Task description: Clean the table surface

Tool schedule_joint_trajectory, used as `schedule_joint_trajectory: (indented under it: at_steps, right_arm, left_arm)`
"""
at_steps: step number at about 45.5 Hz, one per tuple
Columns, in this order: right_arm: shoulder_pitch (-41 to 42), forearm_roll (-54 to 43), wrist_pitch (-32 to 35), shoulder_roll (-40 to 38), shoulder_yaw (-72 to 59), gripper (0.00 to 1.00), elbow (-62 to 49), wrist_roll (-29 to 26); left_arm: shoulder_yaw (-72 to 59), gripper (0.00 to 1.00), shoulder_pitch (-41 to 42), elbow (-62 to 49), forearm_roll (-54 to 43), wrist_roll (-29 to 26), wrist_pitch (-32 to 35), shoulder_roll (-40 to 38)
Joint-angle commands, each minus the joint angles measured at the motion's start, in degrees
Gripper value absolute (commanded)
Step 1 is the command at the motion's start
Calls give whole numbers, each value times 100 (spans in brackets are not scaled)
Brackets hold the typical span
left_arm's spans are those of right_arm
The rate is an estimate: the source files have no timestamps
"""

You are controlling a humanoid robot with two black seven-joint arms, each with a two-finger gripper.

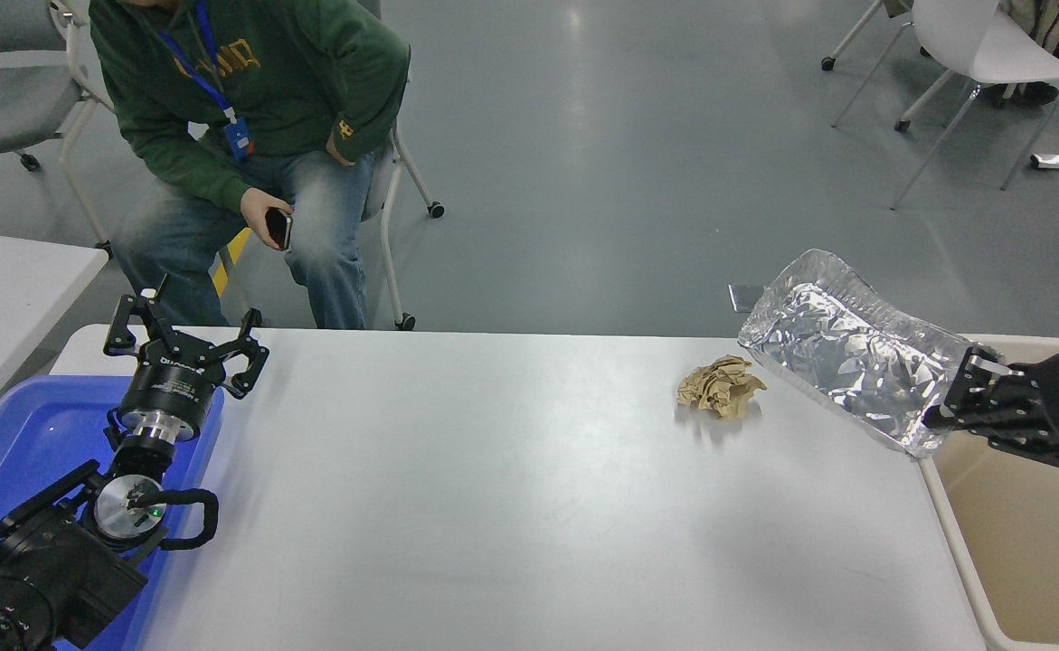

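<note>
The wide white table surface (493, 488) fills the lower half of the head view. A crumpled silver foil bag (850, 348) hangs in the air over the table's far right corner, and my right gripper (954, 409) is shut on its lower right end, beside the bin's rim. A crumpled brown paper ball (719, 386) lies on the table just left of the bag. My left gripper (184, 348) stays parked, open, at the table's far left edge above the blue tray.
A beige bin (1026, 533) stands against the table's right edge. The blue tray (23, 434) lies at the left under my left arm. A person in a green hoodie (249, 81) sits at the far side holding a phone. A smaller white table (4, 289) is at far left.
</note>
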Motion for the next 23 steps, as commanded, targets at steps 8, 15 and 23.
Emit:
schedule_joint_trajectory:
  at_steps: [8,15,23]
  right_arm:
    - [249,-172,470,-346,20,0,-11,-15]
    - [345,-198,566,-398,20,0,-20,-16]
    - [363,-198,593,-399,20,0,-29,-24]
  left_arm:
    - [0,100,0,0,-1,-5,0,0]
    - [0,100,0,0,-1,-5,0,0]
    - [0,100,0,0,-1,-5,0,0]
